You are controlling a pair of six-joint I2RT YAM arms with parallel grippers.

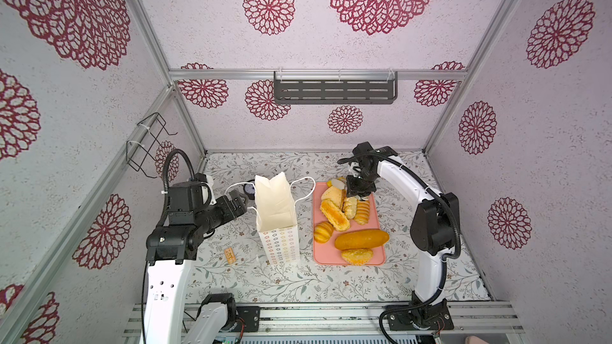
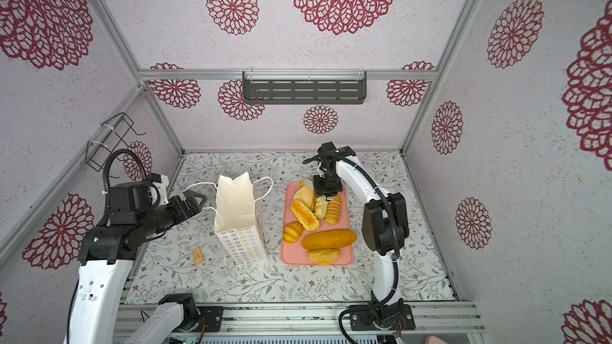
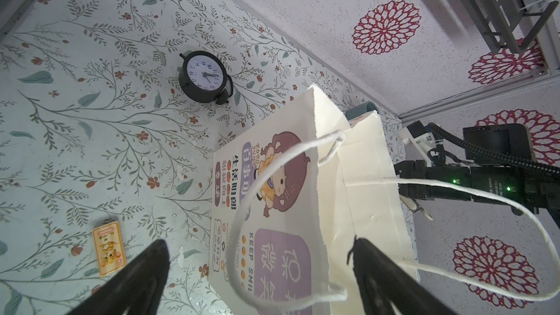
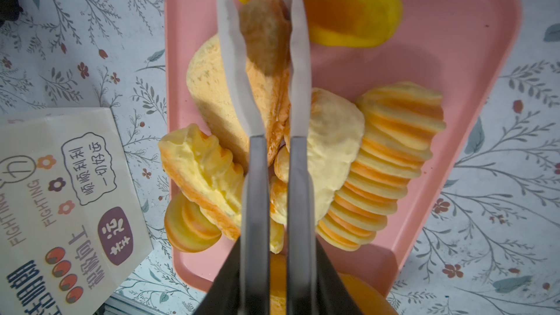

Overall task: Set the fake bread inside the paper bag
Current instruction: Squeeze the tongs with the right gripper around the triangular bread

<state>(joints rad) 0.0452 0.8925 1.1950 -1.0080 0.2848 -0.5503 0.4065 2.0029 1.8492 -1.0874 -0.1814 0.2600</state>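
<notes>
1. The bag (image 1: 276, 213) stands upright on the table (image 1: 331, 279) between the two arms, mouth open. Its cord handles hang out to either side.
2. The pink tray (image 1: 317, 253) lies just right of the bag, not touching it.
3. All the visible bread lies on the tray. The loaf (image 1: 361, 239) lies across the near half, with a ridged bun (image 1: 323, 232) left of it and a flat bun (image 1: 357, 255) at the near edge. The other pieces are piled together in the far half.
4. The right gripper (image 1: 362, 197) points down over the far end of the tray. Its jaws are together on a flat tan oval piece (image 4: 265, 31), and the fingers (image 4: 235, 56) press on both of its edges. Whether this piece is clear of the pile cannot be told.
5. The left gripper (image 1: 243, 201) hangs beside the bag's left face with its jaws wide apart, holding nothing. In the left wrist view a handle (image 3: 333, 138) loops across the gap between the fingers; contact cannot be told.
6. A black clock (image 3: 202, 77) stands on the table beyond the bag. A small tan card (image 1: 230, 255) lies on the table left of the bag.
</notes>
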